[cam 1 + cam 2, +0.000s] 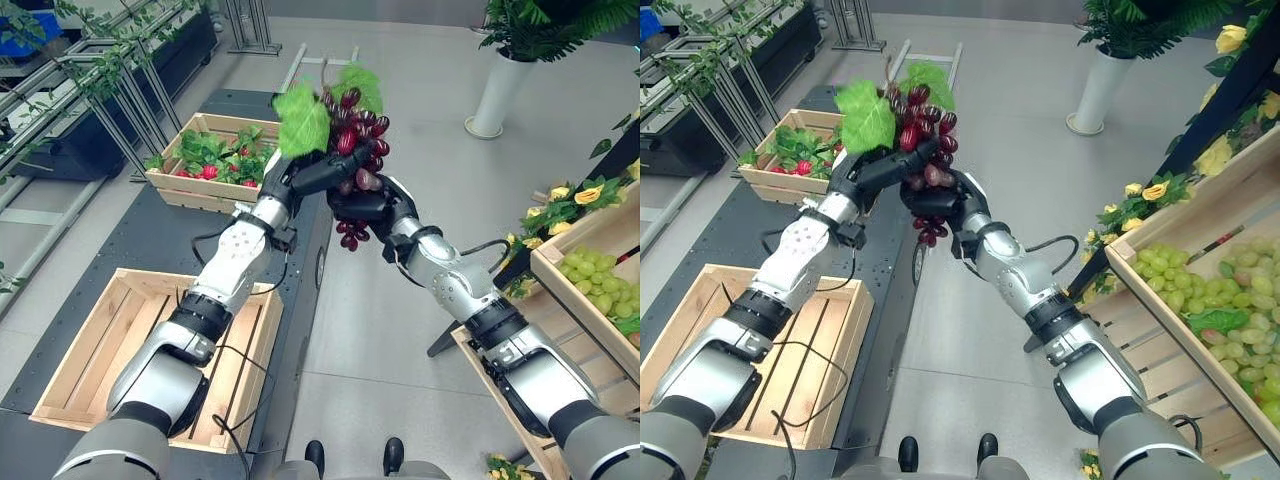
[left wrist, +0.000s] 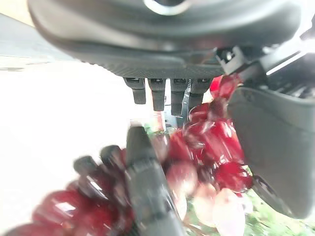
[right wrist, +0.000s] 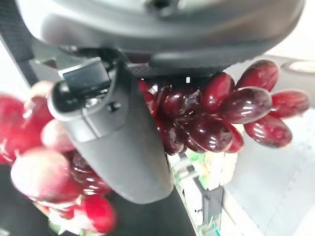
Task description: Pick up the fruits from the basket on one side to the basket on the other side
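A bunch of red grapes (image 1: 356,132) with green leaves (image 1: 301,120) hangs in the air between both hands, above the grey floor. My left hand (image 1: 312,172) is open at the left side of the bunch. In the left wrist view its thumb (image 2: 145,189) is beside the grapes (image 2: 211,142). My right hand (image 1: 368,206) cups the bunch from below and the right. Its thumb (image 3: 118,142) lies across the grapes (image 3: 221,113). An empty wooden crate (image 1: 130,278) sits low on the left. A crate of green grapes (image 1: 598,282) stands on the right.
A third crate (image 1: 196,196) with red fruits and leaves stands at the back left on a dark platform. A white vase (image 1: 497,92) with a plant stands at the back right. Yellow flowers (image 1: 575,200) and wooden shelving line the right side.
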Controlling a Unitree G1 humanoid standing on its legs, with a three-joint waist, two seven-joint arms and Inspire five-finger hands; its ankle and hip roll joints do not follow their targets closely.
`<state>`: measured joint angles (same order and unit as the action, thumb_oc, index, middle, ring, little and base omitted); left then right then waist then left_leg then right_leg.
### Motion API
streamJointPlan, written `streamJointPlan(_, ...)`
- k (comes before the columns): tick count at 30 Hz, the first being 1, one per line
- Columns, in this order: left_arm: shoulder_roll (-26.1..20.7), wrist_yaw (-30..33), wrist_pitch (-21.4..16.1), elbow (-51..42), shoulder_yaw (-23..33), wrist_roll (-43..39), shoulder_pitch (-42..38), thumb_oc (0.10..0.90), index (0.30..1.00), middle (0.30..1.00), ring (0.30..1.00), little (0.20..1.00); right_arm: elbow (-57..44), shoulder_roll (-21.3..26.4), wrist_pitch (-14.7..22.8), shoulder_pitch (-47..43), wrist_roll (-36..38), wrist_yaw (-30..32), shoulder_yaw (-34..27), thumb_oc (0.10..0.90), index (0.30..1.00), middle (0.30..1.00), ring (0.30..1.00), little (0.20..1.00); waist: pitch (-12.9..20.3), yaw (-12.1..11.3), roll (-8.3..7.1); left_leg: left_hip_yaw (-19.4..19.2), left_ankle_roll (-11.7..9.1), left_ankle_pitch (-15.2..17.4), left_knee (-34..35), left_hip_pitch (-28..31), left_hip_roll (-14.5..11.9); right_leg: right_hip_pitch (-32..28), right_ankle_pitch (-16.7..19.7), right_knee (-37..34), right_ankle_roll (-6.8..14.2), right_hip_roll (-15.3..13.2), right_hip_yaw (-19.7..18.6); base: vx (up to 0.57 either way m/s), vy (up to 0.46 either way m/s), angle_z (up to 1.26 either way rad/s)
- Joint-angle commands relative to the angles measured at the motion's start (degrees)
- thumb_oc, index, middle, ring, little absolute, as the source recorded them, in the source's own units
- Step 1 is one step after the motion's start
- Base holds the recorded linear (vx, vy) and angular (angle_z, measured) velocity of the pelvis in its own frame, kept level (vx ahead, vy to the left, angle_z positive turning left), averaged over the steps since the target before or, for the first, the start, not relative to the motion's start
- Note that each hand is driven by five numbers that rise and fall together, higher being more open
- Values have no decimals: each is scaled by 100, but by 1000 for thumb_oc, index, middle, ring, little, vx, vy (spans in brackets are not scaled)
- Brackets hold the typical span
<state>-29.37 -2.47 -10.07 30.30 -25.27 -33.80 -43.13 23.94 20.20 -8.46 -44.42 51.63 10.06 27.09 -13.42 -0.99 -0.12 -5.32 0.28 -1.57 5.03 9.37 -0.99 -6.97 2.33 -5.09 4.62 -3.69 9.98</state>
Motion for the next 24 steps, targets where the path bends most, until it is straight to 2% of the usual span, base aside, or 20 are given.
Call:
streamJointPlan(1, -135, 83, -470, 549, 411, 30, -56, 800, 900, 900, 900, 900, -131, -38, 1198, -160, -217, -272, -710, 400, 300, 300, 300, 300, 1153, -10, -8, -23, 47, 493, -3, -149, 326, -49, -263, 9, -191, 205, -43, 0, 0, 0)
streamJointPlan(10, -188, 28, -612, 699, 866, 54, 563, 800, 900, 900, 900, 900, -71, 305, 1193, 584, -522, -627, -982, 400, 300, 300, 300, 300, 1108, 64, -15, -83, 39, 507, -3, -114, 315, -63, -257, 9, -168, 218, -87, 3, 7, -2)
streamJointPlan(14, -207, -2, -565, 689, 1021, 50, 827, 800, 900, 900, 900, 900, -81, 410, 1214, 996, -535, -758, -1120, 400, 300, 300, 300, 300, 1090, 104, -19, -126, 42, 502, -3, -114, 306, -54, -243, 9, -161, 227, -109, 3, 8, -4)
streamJointPlan(20, -127, 18, -630, 834, 1101, 73, 964, 800, 900, 900, 900, 900, -40, 372, 1375, 1234, -550, -905, -1167, 400, 300, 300, 300, 300, 1011, 149, -15, -172, 48, 517, -3, -98, 306, -51, -238, 9, -160, 234, -132, -5, 6, -7)
streamJointPlan(24, -103, -16, -747, 889, 1235, 70, 1153, 800, 900, 900, 900, 900, -91, 410, 1434, 1413, -968, -994, -1199, 400, 300, 300, 300, 300, 980, 181, -9, -204, 53, 529, -3, -82, 308, -51, -236, 9, -150, 240, -166, 1, 13, -3)
